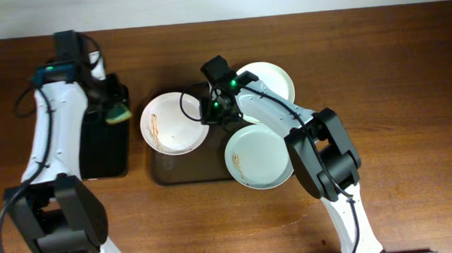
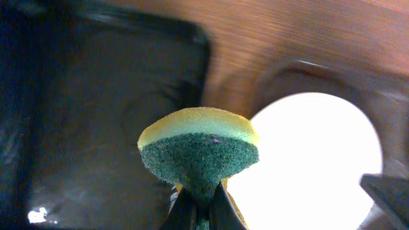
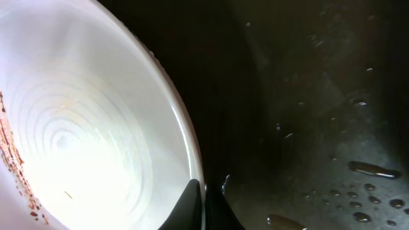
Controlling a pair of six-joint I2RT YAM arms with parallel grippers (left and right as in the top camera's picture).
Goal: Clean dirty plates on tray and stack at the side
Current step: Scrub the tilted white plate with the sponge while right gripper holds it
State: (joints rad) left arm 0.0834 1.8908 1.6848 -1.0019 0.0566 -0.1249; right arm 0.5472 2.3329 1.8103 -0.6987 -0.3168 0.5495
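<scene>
Left jaws clamp a sponge (image 2: pixel 199 150) over the black tray (image 1: pixel 103 152); right jaws pinch the streaked plate (image 1: pixel 168 126) on the brown tray (image 1: pixel 190 173), apparently steadying it for wiping, so the sponge must cross over next.

Overhead evenly lit; wrist views blow out the plate (image 2: pixel 319 160) (pure white glare), edges blurred.

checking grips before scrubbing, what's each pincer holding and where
The left pincer pinches the sponge by one end; the right pincer grips the streaked plate by its rim.
</scene>
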